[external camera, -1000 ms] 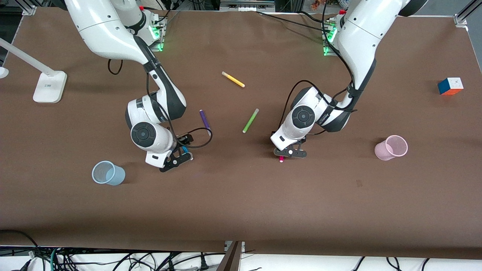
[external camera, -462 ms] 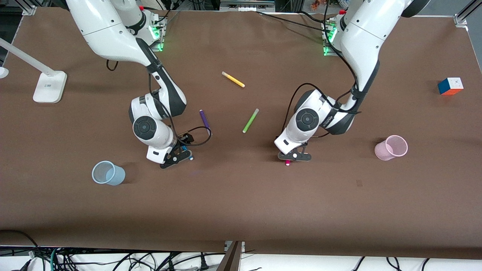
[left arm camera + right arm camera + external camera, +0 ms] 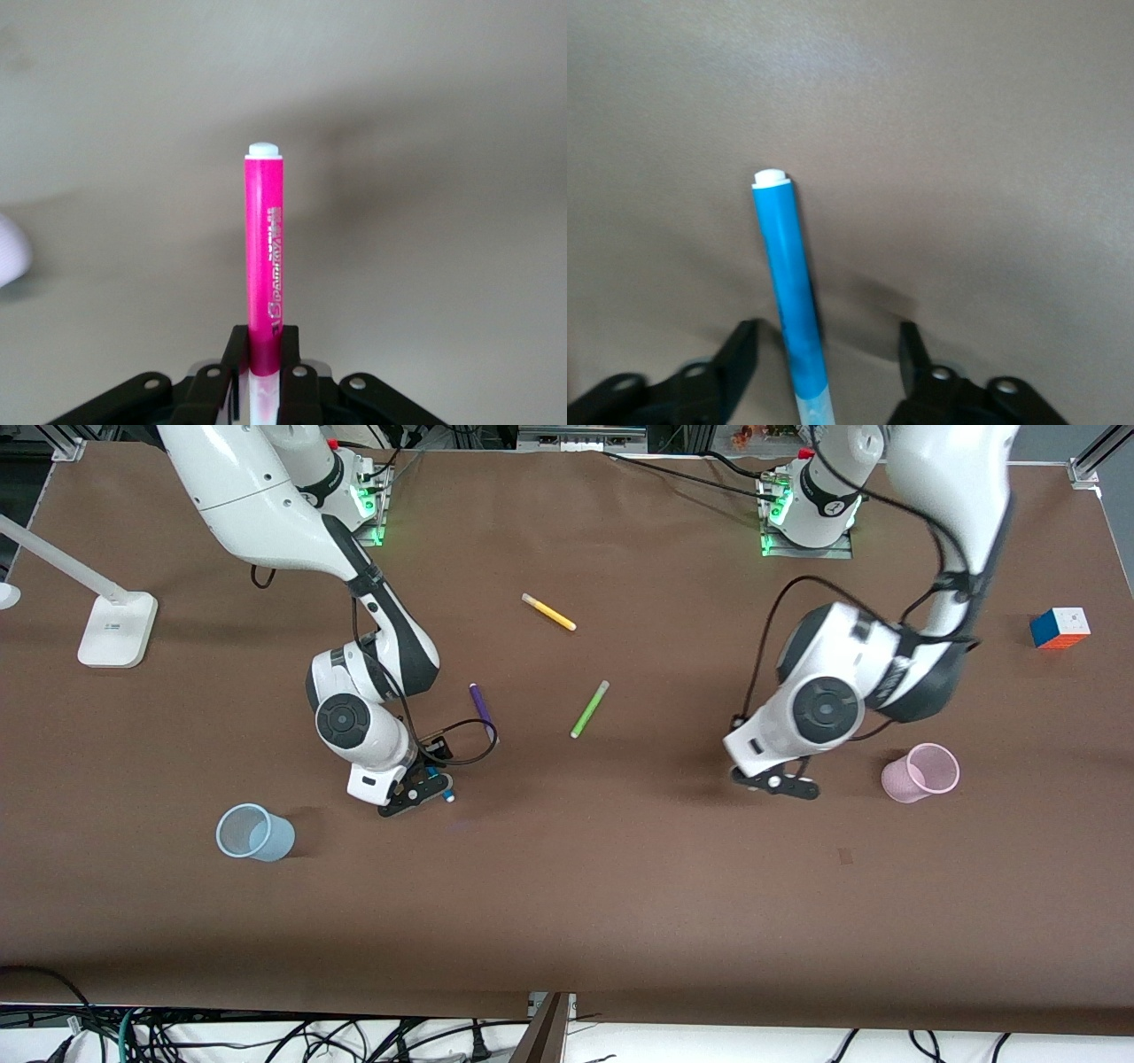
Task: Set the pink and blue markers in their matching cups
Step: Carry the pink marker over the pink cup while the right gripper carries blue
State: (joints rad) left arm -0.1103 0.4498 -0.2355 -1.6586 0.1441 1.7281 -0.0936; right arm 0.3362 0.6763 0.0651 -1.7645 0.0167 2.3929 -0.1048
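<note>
My left gripper [image 3: 780, 783] is shut on the pink marker [image 3: 263, 248] and holds it above the table, beside the pale pink cup [image 3: 921, 773]. In the left wrist view its jaws [image 3: 263, 341] clamp the marker near its pale cap. The marker is hidden in the front view. My right gripper [image 3: 420, 791] is low at the table with its fingers spread wide on either side of the blue marker [image 3: 788, 292], which also shows in the front view [image 3: 443, 788]. In the right wrist view the gripper [image 3: 826, 341] does not touch it. The light blue cup [image 3: 255, 833] stands nearer the front camera, toward the right arm's end.
A dark purple pen [image 3: 481, 707], a lime-green pen [image 3: 589, 708] and a yellow pen [image 3: 548, 612] lie in the middle of the table. A colour cube [image 3: 1060, 628] sits at the left arm's end. A white lamp base [image 3: 117, 629] stands at the right arm's end.
My left gripper has carried the pink marker toward the pink cup at the left arm's end of the table. My right gripper has barely shifted at the blue marker.
</note>
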